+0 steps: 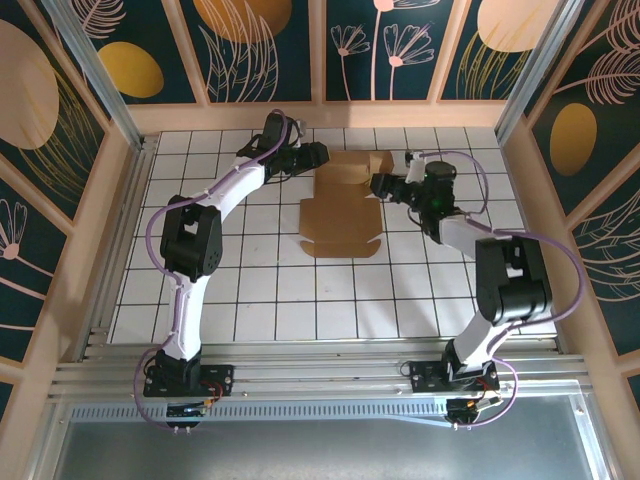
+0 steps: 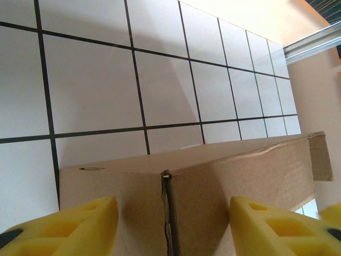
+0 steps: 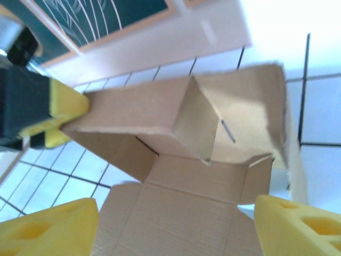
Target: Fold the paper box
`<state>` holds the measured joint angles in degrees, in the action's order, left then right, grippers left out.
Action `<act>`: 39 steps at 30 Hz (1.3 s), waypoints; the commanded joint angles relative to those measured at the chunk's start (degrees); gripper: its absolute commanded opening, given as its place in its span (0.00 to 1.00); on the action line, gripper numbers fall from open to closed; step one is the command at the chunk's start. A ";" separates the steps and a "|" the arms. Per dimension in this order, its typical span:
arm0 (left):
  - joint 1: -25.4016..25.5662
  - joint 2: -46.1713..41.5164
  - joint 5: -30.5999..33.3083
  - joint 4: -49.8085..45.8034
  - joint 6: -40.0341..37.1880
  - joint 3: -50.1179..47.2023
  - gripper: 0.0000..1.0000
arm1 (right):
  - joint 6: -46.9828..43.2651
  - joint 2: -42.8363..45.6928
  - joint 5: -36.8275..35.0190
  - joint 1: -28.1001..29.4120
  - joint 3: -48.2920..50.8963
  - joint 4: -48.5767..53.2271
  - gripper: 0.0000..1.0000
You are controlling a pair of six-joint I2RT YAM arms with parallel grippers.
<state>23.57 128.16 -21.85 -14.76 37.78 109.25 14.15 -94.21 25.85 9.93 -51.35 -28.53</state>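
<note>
Left pincer straddles paper box, slot inside

— What colour are the arms?
— The left arm and right arm match: white links between bulky black joint housings.
— Any cables?
— A purple cable loops loosely along each arm, down to a black base.
— And the fingers?
— The fingers are bright yellow and blocky, with hollow pockets moulded in.

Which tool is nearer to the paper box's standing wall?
Left. The left tool straddles one end of the standing wall of the paper box; the right tool is open at the opposite side, apart from that wall.
</note>
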 commanded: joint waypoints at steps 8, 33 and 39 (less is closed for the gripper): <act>0.25 2.16 0.23 -4.04 0.11 3.59 0.61 | -10.90 -4.14 -2.98 -4.90 -5.91 3.99 0.87; 0.16 2.12 0.32 -3.52 0.88 2.70 0.61 | -6.50 -16.23 -4.85 -1.35 -19.74 17.14 0.21; 0.16 2.20 -0.04 -2.99 0.93 2.38 0.61 | -1.00 -14.40 -3.86 -0.34 -19.12 18.45 0.19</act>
<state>23.57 128.97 -21.61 -17.28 37.82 111.44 8.75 -111.31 20.60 8.36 -69.41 -12.91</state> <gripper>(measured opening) 0.612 0.188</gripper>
